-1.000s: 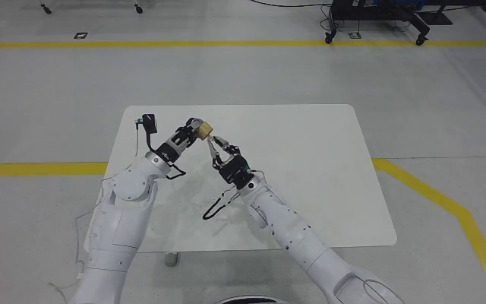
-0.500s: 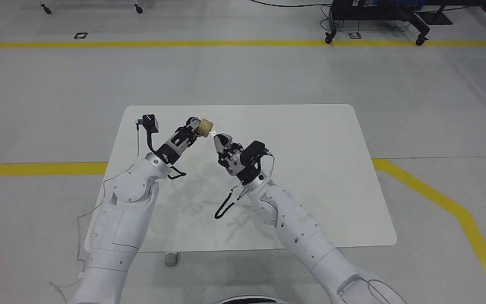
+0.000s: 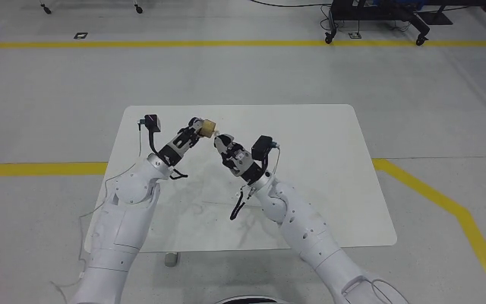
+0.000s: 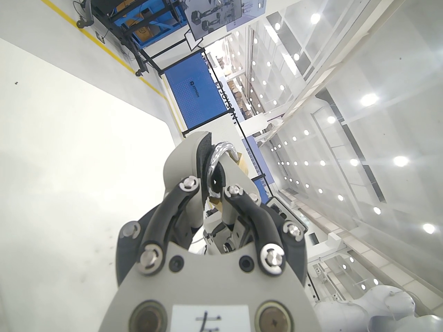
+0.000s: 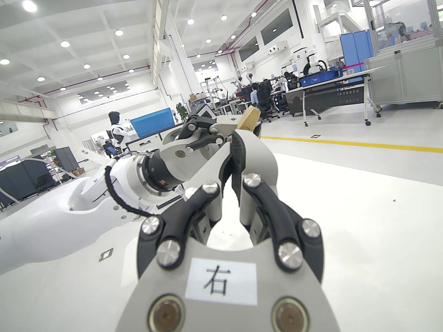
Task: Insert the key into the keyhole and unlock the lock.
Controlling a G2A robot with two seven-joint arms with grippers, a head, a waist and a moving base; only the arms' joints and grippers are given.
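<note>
My left gripper (image 3: 194, 133) is shut on a brass padlock (image 3: 206, 127), held above the far left part of the white table (image 3: 319, 167). In the left wrist view the silver shackle (image 4: 218, 160) lies between the fingers of the left gripper (image 4: 216, 174), with the brass body (image 4: 242, 164) beyond them. My right gripper (image 3: 219, 140) is shut just beside the padlock, its tips pointing at the lock's free end. A small pale key tip (image 3: 216, 134) pokes out of it. In the right wrist view the right gripper (image 5: 235, 146) hides the key, and the padlock (image 5: 250, 119) sits just past its fingertips.
The table's rounded edges lie far from both grippers, with bare surface to the right and front. A black cable (image 3: 237, 207) loops off the right forearm. A yellow floor line (image 3: 425, 190) runs past the table.
The right gripper has risen toward the padlock and its wrist has turned, the forearm swinging to the right. The left gripper with the padlock has shifted slightly to the right, toward the right gripper.
</note>
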